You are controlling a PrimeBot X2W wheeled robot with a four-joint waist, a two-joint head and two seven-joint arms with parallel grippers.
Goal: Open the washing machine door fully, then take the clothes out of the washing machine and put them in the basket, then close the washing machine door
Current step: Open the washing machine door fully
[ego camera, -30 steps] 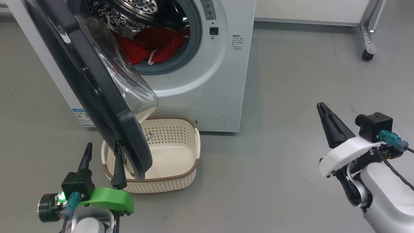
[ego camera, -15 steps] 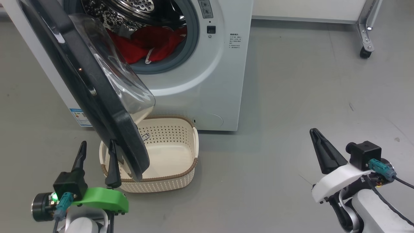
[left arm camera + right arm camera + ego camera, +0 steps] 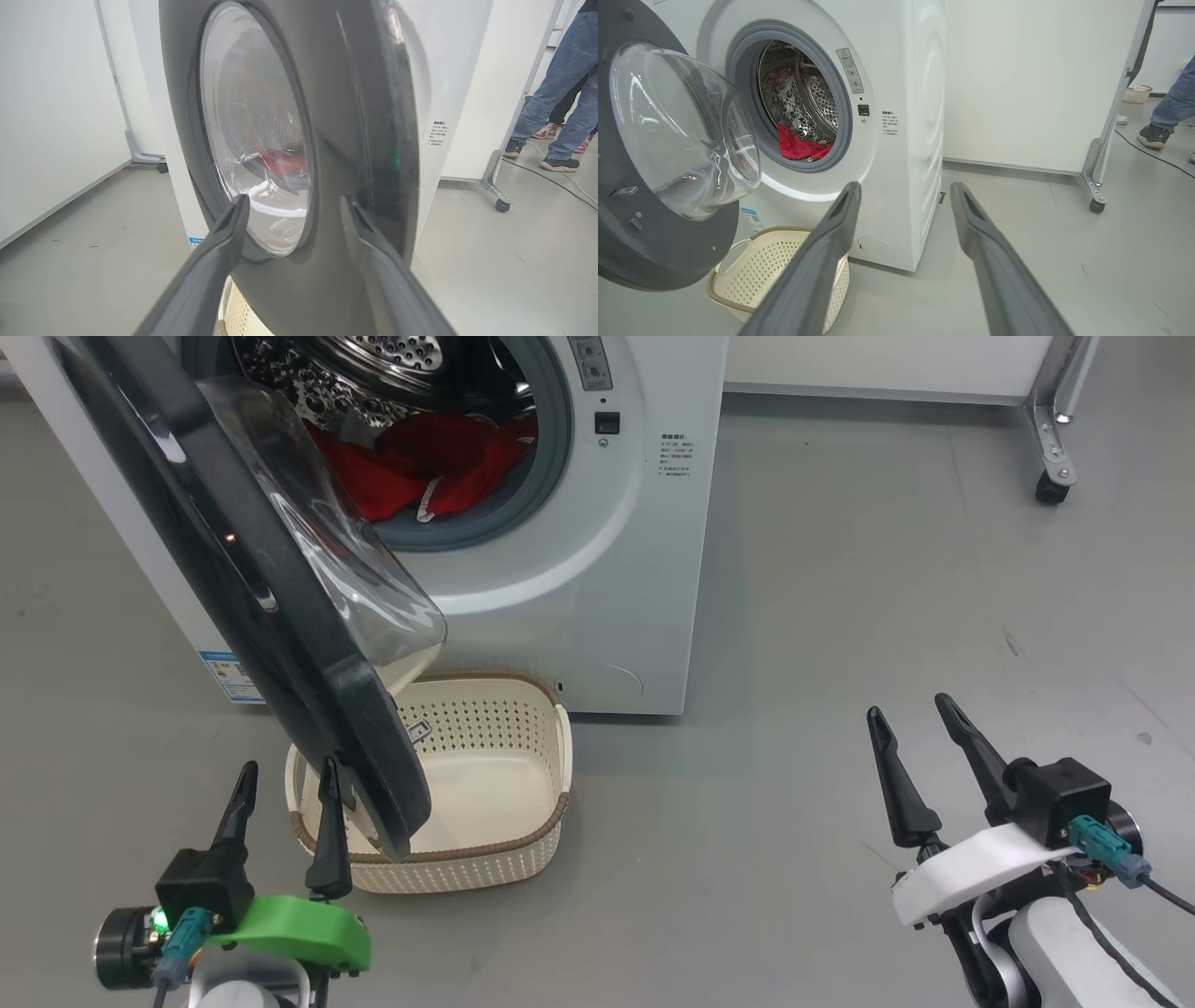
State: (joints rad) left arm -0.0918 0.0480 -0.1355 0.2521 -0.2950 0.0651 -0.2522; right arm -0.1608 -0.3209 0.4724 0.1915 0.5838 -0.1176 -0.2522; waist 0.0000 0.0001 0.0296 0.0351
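Observation:
The white washing machine (image 3: 607, 597) stands ahead with its black-rimmed door (image 3: 280, 616) swung partly out over the cream basket (image 3: 467, 873) on the floor. Red clothes (image 3: 420, 462) lie in the steel drum. My left gripper (image 3: 289, 765) is open, its fingers close to the door's lower rim; in the left wrist view it (image 3: 295, 199) faces the door's outer side (image 3: 355, 116), and whether it touches I cannot tell. My right gripper (image 3: 907, 706) is open and empty, well right of the machine. The right wrist view shows it (image 3: 906, 184), the clothes (image 3: 798, 147), the door (image 3: 654, 252) and the basket (image 3: 784, 252).
A white panel on a castered metal leg (image 3: 1055, 429) stands at the back right. A person's legs in jeans (image 3: 560, 93) are beyond it. Grey floor (image 3: 794, 756) lies between my right gripper and the machine.
My right gripper has opened from shut and dropped lower in the head view. The left gripper stays open by the door's rim. The camera has shifted slightly.

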